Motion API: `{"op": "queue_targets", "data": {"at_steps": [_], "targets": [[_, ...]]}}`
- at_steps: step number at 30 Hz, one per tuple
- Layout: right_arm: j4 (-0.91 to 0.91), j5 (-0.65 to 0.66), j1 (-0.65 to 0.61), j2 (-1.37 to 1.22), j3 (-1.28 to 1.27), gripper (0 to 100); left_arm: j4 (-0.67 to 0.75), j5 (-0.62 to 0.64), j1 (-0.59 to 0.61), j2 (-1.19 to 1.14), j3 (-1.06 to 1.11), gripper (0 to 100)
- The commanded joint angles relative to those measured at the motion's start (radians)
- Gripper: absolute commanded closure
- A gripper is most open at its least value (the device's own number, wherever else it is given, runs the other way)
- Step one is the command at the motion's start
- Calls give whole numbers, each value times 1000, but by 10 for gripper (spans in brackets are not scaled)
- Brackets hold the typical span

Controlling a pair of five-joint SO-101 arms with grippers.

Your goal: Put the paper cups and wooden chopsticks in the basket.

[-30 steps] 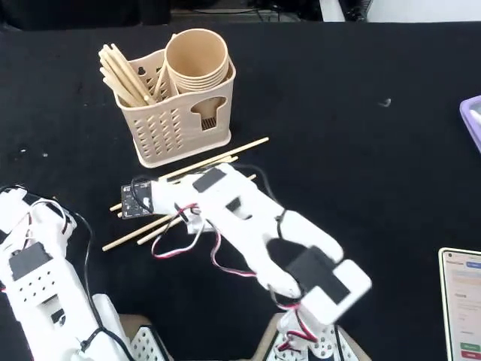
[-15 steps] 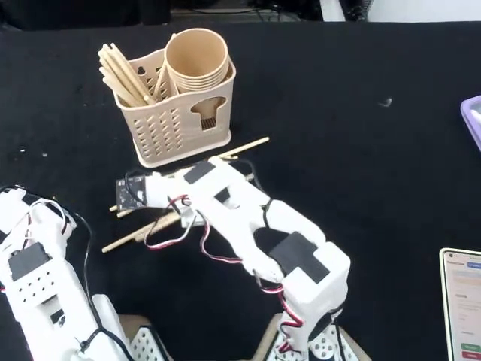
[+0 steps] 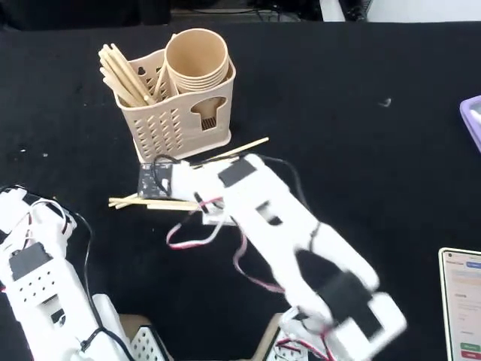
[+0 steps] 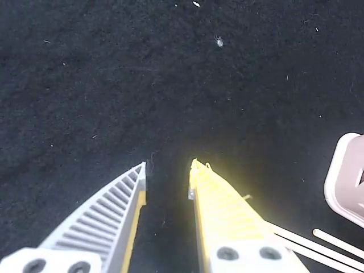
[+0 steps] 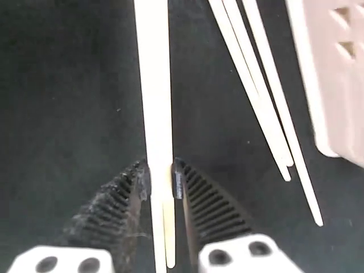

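The basket [image 3: 180, 113] stands on the black table [image 3: 361, 150], at about 11 o'clock from the table's middle in the high view. The paper cups [image 3: 197, 56] sit stacked inside its compartment on the 3 o'clock side. A bundle of wooden chopsticks [image 3: 124, 75] leans in the compartment on the 9 o'clock side. So the cups part looks finished, as I see no other cup on the table.

The chopsticks part is not finished. At 6 o'clock from the basket some chopsticks [image 3: 150, 203] lie nearly flat, pointing toward 9 o'clock. The right gripper [image 5: 159, 165] is clamped on them near one end, and they seem to be two sticks [image 5: 154, 85] pressed together. Whether they are lifted from the table or rest on it, I cannot tell.

A few loose chopsticks [image 5: 259, 96] lie on the table just beside the basket's foot. One of them [image 3: 244, 146] comes out past the arm at 5 o'clock from the basket. These are left to collect after the held ones go in, I judge.

The left gripper [image 4: 168, 164] hangs over bare table with its jaws apart and nothing between them. Its arm [image 3: 34, 278] is at 7 o'clock, well apart from the basket.
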State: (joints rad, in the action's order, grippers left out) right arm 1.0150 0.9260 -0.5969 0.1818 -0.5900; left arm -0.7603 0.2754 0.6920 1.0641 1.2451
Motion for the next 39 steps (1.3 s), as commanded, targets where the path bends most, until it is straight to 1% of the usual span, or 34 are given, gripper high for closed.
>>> {"op": "queue_targets", "data": {"at_steps": [1, 4, 6, 8, 10, 13, 15, 18, 22, 26, 30, 33, 39], "targets": [[38, -69, 2, 246, -22, 988, -2, 2, 8, 18, -71, 866], [35, -157, 5, 437, 15, 988, -2, 2, 8, 18, -71, 866], [-12, -241, 5, 553, 58, 988, -2, 2, 8, 18, -71, 866], [-106, -341, 0, 634, 93, 988, -2, 2, 5, 18, -71, 866], [-253, -462, 0, 664, 114, 987, -2, 2, 5, 18, -70, 866], [-525, -601, 3, 642, 119, 987, -2, 2, 5, 18, -70, 866], [-660, -663, 3, 590, 125, 987, -2, 2, 4, 18, -70, 866], [-818, -747, 0, 481, 154, 987, -2, 2, 4, 18, -68, 866], [-982, -872, 21, 289, 229, 987, -2, 2, 4, 21, -67, 866], [-1088, -930, 38, 79, 364, 987, -2, 2, 4, 25, -65, 866], [-1089, -930, 51, -99, 504, 987, -2, 2, 4, 26, -64, 866], [-1089, -930, 48, -180, 513, 987, -2, 2, 4, 26, -64, 866], [-1096, -930, 52, -248, 464, 987, -2, 0, 4, 26, -64, 866]]}}
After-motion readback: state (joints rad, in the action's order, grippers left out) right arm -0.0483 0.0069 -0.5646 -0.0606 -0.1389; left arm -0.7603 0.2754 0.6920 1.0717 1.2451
